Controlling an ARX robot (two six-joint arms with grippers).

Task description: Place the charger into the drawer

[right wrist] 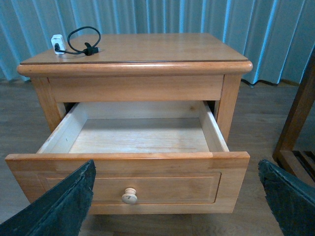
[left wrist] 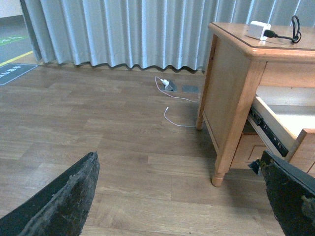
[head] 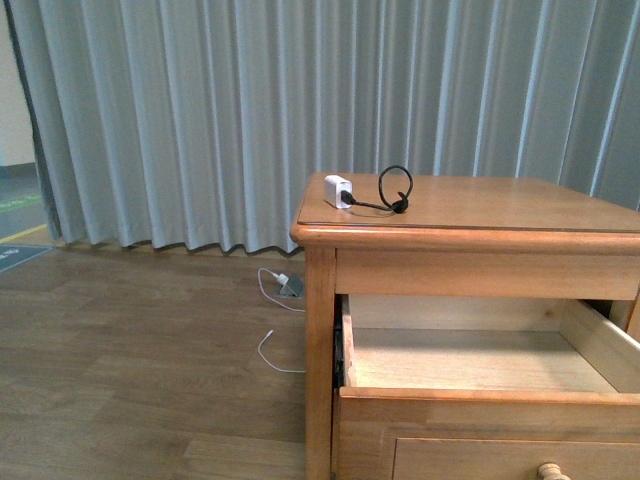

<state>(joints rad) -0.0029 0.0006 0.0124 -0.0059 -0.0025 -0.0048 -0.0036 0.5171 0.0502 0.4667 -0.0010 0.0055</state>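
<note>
Both arms lie outside the front view. The nightstand [head: 470, 215] runs off the right edge there, so the open drawer [head: 480, 396] is cut at its right side and along the bottom. Only the top of its knob [head: 553, 470] peeps over the picture's lower edge. From the right wrist most of the drawer front is plain to see, round pale knob in the middle, but it covers whatever lies below it. A wooden frame [right wrist: 296, 118] beside the nightstand is clipped by the edge, and I cannot tell what it is. Each wrist camera catches only two dark finger ends, none of the arm behind.

Left gripper [left wrist: 178, 160]: fingers [left wrist: 64, 201] spread wide with only floor [left wrist: 98, 128] between them, gripping nothing, off to the nightstand's left side. Right gripper [right wrist: 176, 167]: fingers [right wrist: 64, 206] just as wide apart, empty, hanging before the pulled-out drawer front. Whether they brush it I cannot tell.

The charger [head: 339, 190] sits on the nightstand top near its front left corner, white cube close to the left edge. Its black cable [head: 396, 180] curls in a loop toward the middle of the top. The drawer stands pulled well out, pale inside. Down on the floor by the curtain [head: 200, 110] lies a second charger [head: 287, 285] with a white lead.
</note>
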